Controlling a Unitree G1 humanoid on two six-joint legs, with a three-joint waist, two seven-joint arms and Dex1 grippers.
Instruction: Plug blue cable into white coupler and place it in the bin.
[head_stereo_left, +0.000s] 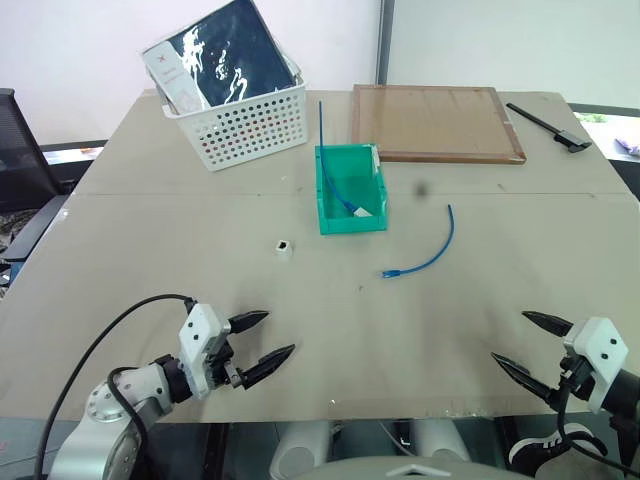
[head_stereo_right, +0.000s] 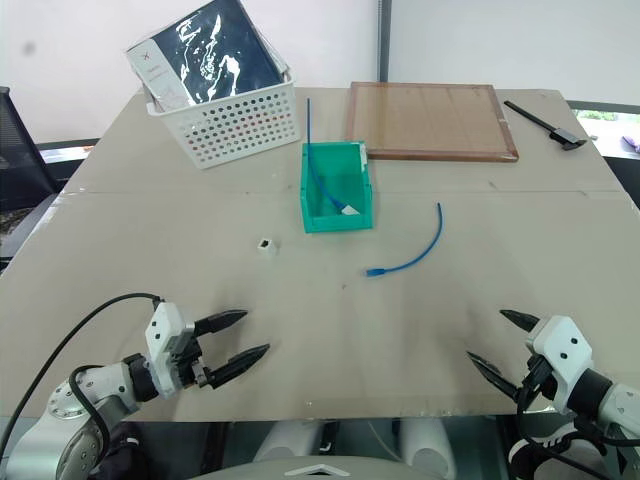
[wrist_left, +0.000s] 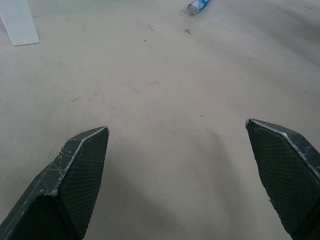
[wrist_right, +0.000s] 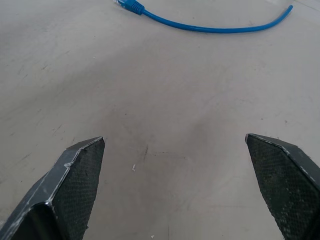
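both my grippers, left (head_stereo_left: 258, 339) and right (head_stereo_left: 521, 343), are spread empty, and honestly that tiny white coupler (head_stereo_left: 285, 246) might skid away when i pinch it.

Head stereo pair looking down over table (head_stereo_left: 200, 220), wrist views low, close, sharing blue cable (wrist_right: 210, 27)

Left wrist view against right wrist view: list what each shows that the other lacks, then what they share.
Left wrist view alone: just the plug end of the blue cable, a white object I cannot identify, and the left gripper, fingers spread. Right wrist view alone: the cable's whole curved run, plug to bare end, and the right gripper, fingers spread. Shared: that cable and the bare beige table between the open fingers.
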